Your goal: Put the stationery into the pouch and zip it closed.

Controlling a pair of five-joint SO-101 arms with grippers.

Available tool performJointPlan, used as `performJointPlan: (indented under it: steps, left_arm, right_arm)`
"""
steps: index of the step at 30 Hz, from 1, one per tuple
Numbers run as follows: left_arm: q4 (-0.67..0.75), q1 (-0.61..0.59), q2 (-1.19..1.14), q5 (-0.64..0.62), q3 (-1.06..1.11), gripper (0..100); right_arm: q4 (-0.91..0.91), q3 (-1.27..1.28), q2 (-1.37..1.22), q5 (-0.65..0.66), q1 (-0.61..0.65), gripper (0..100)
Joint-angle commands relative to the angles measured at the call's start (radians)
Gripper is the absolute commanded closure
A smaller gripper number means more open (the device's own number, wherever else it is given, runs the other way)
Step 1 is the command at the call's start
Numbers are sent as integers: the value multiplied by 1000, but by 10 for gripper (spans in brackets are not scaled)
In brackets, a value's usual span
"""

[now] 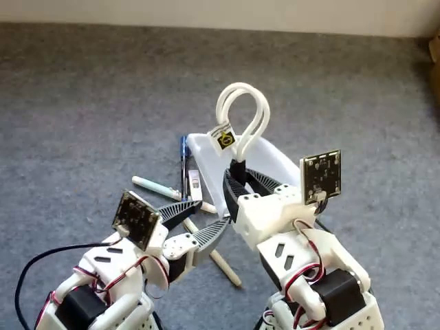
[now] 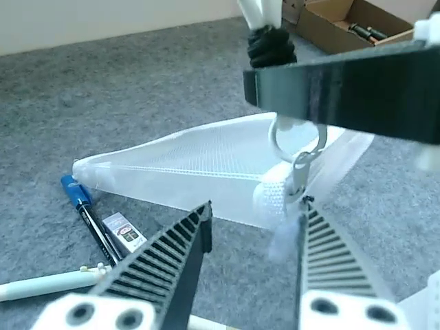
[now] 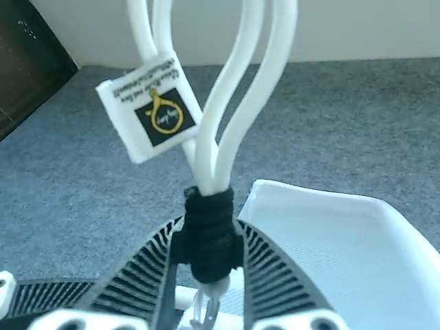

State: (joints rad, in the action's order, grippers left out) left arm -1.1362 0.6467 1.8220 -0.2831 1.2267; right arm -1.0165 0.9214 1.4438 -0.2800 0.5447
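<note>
A white mesh pouch (image 1: 271,157) (image 2: 192,168) lies on the grey carpet. My right gripper (image 1: 237,177) (image 3: 210,234) is shut on the black-wrapped base of the pouch's white cord loop (image 1: 242,113) (image 3: 227,103), which carries a tag (image 3: 152,110). My left gripper (image 1: 214,212) (image 2: 254,223) is open just short of the pouch's end, its right fingertip by the zipper pull and metal ring (image 2: 297,148). Beside the pouch lie a blue pen (image 1: 183,163) (image 2: 86,213), a small eraser (image 1: 195,184) (image 2: 124,232), a white pen (image 1: 155,185) (image 2: 45,283) and a wooden pencil (image 1: 223,265).
An open cardboard box (image 2: 340,20) sits on the floor beyond the pouch. A pale wall runs along the far edge of the carpet (image 1: 82,89). Open carpet stretches left and right of the arms.
</note>
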Motion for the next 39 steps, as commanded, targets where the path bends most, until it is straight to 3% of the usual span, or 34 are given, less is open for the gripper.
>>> performJointPlan:
  steps: [1,6,10,17,25,39]
  left_arm:
    - [25,-54,-2,0,4,800]
    - [51,-127,-5,0,28,803]
    - [120,-147,-5,0,110,806]
    - [130,-199,-1,114,133,915]
    - [130,-196,-1,120,134,983]
    - [124,-200,-2,120,134,994]
  right_arm:
    - [16,-7,15,-9,8,994]
    - [16,-5,15,-9,15,994]
    - [15,5,44,-9,88,994]
    - [15,88,206,21,62,994]
    - [13,137,295,46,39,994]
    - [-79,133,389,104,-206,994]
